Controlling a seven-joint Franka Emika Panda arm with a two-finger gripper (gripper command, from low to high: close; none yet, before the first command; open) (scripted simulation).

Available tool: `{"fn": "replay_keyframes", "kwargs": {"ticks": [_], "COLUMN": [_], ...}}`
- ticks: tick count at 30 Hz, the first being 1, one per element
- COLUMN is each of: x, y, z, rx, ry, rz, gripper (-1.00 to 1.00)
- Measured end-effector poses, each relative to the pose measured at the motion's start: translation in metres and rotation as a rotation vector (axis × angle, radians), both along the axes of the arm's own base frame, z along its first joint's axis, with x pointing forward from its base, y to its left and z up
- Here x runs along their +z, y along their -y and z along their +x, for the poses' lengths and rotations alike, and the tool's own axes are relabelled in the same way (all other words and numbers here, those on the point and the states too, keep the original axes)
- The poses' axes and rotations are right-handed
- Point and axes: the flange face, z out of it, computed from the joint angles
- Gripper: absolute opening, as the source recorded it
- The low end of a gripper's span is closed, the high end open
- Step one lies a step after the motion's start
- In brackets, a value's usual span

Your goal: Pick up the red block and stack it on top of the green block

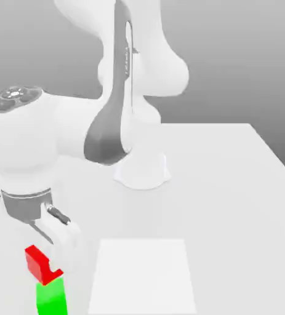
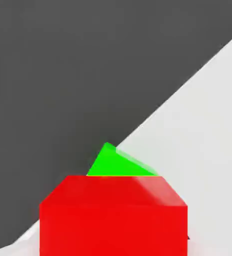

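The red block (image 1: 37,263) sits between the fingers of my gripper (image 1: 48,261) at the exterior view's lower left, and a white finger (image 1: 61,249) covers part of its side. The gripper is shut on it. Directly beneath it stands the green block (image 1: 52,298) on the table, its top meeting the red block's lower corner. In the hand view the red block (image 2: 112,215) is large and close, with a corner of the green block (image 2: 117,164) poking out from behind it.
A flat white square patch (image 1: 141,274) lies on the table just to the exterior view's right of the blocks. The arm's round base (image 1: 142,170) stands farther back. The table's edge (image 2: 138,122) runs close by the blocks, with dark ground beyond it.
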Motion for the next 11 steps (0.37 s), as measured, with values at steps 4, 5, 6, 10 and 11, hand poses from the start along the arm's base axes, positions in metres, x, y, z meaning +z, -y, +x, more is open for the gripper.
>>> {"fn": "replay_keyframes", "kwargs": {"ticks": [4,5,6,10,11], "x": [-0.007,-0.007,-0.007,0.017,0.031], "y": [0.000,0.000,0.000,0.001,0.001], "z": [0.000,0.000,0.000,0.001,0.001], "rx": [0.000,0.000,0.000,0.000,0.000], "ry": [0.000,0.000,0.000,-0.001,0.001], "rz": [0.000,0.000,0.000,0.000,-0.001], "gripper": [1.00,1.00,1.00,1.00,1.00]}}
